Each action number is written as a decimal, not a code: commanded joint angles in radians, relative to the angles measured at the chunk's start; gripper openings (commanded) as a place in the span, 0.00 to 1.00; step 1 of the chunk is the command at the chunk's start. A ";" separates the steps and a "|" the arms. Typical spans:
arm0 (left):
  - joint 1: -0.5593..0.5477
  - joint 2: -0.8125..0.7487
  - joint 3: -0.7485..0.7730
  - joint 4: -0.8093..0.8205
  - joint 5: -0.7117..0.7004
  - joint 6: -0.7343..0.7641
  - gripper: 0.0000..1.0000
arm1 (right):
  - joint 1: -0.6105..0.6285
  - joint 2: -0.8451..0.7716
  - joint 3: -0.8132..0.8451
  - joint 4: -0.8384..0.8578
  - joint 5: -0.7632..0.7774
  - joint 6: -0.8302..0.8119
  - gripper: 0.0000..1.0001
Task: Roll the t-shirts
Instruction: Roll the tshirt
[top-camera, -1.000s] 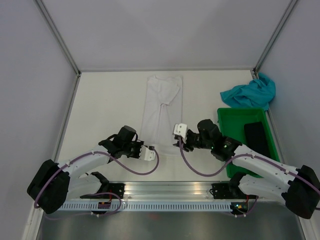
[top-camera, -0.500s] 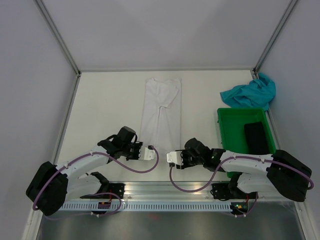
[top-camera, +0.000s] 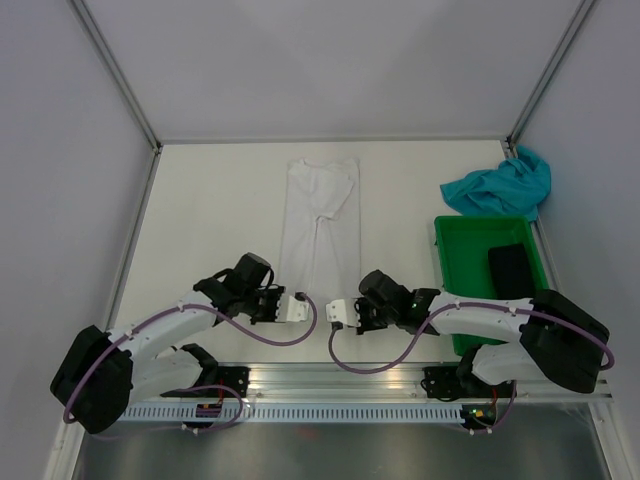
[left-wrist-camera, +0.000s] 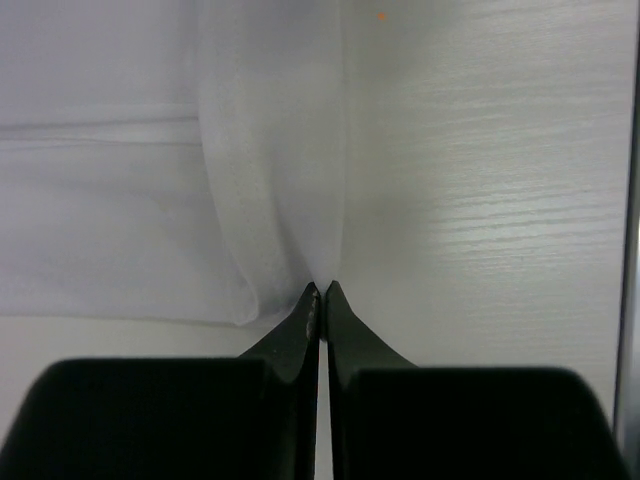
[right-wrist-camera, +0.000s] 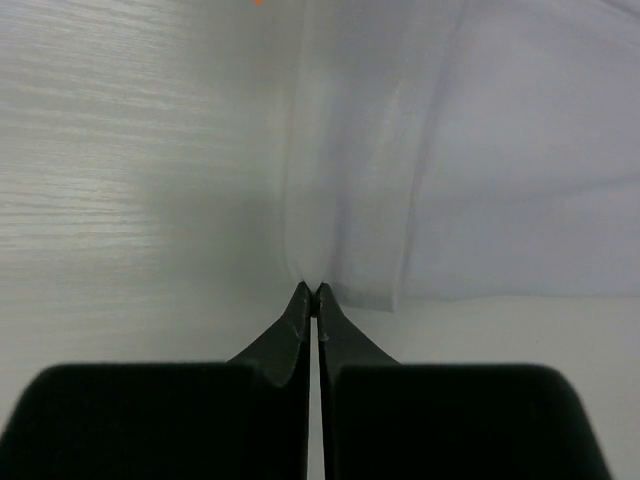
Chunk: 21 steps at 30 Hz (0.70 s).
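The white t-shirt (top-camera: 320, 215) lies folded into a long narrow strip down the middle of the table. My left gripper (top-camera: 300, 305) is at the strip's near left corner. In the left wrist view the gripper (left-wrist-camera: 322, 290) is shut on a pinch of the white cloth (left-wrist-camera: 270, 150). My right gripper (top-camera: 338, 312) is at the near right corner. In the right wrist view it (right-wrist-camera: 312, 290) is shut on the white cloth (right-wrist-camera: 370, 150) too. The teal-blue t-shirt (top-camera: 500, 185) lies crumpled at the back right, away from both grippers.
A green plastic crate (top-camera: 450, 270) stands at the right, holding a black object (top-camera: 510, 272). The enclosure walls and metal posts border the table. A metal rail (top-camera: 330, 385) runs along the near edge.
My right gripper has moved from beside the shirt's right edge down to the near hem and closed on it. The left gripper has hardly moved. The strip has shifted slightly.
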 joint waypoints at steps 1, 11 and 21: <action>-0.004 -0.025 0.063 -0.179 0.096 0.025 0.02 | 0.004 -0.071 0.067 -0.147 -0.087 0.017 0.00; -0.001 0.047 0.163 -0.449 0.240 -0.001 0.02 | -0.007 -0.121 0.118 -0.321 -0.290 0.107 0.00; 0.097 0.190 0.290 -0.520 0.220 -0.044 0.02 | -0.151 0.042 0.219 -0.310 -0.466 0.126 0.00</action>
